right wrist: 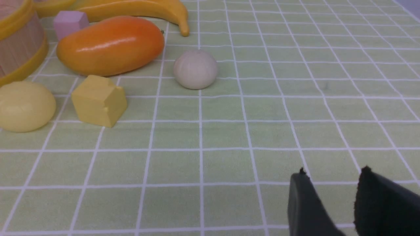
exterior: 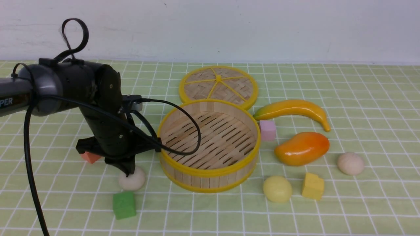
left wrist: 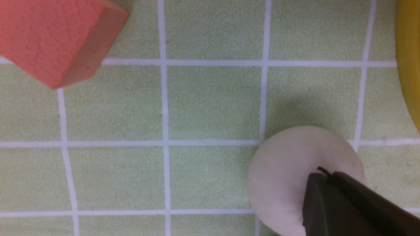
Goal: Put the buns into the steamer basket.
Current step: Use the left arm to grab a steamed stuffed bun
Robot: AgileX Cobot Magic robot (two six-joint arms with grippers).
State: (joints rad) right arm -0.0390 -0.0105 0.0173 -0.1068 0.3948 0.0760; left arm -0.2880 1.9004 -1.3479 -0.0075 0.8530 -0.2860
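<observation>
Green checked tabletop (exterior: pixel 361 98): left fingers (left wrist: pixel 344 203) closed together on top of a beige bun (left wrist: pixel 285 177) (just beside the steamer basket (exterior: pixel 210 177)); right fingers (right wrist: pixel 305 203) apart, empty.

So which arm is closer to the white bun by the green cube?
Left. The left tool is down on that bun, left of the steamer basket. The right tool is over on the basket's other side.

Green checked cloth (exterior: pixel 361 98) all over. Woven lid (exterior: pixel 218 86) sits top center, banana (exterior: pixel 292 109) curves right of it, mango (exterior: pixel 302 148) just below. Pink cube (exterior: pixel 268 130) under the banana's left tip. Yellow cube (exterior: pixel 312 186) lower right, green cube (exterior: pixel 124 205) lower left, 1 red cube (exterior: pixel 90 157) half hidden at left.
</observation>
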